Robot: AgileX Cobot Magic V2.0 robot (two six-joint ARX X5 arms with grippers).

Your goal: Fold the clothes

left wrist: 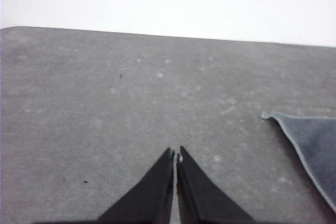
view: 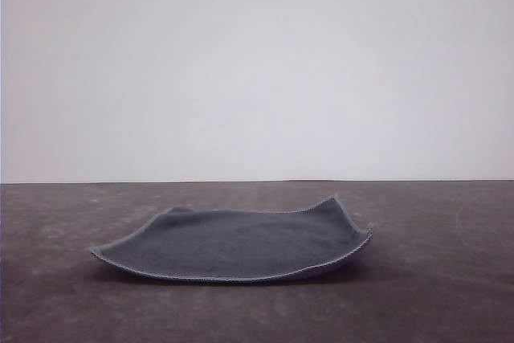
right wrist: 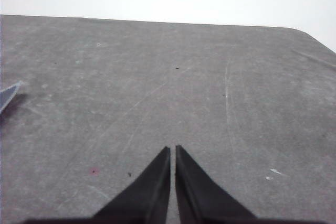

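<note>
The clothes (view: 233, 245) are one dark grey-blue cloth with light stitched edging, lying spread on the dark table in the front view, its far corners curling up and a sliver of purple showing under its right edge. In the left wrist view a corner of the clothes (left wrist: 315, 145) lies off to one side, apart from my left gripper (left wrist: 175, 155), which is shut with nothing between its black fingers. A tip of the clothes (right wrist: 8, 95) shows at the edge of the right wrist view, well away from my right gripper (right wrist: 172, 149), also shut and holding nothing.
The grey table (view: 450, 295) is scuffed and speckled, with its far edge (left wrist: 157, 34) meeting a plain white wall. A rounded table corner (right wrist: 307, 32) shows in the right wrist view.
</note>
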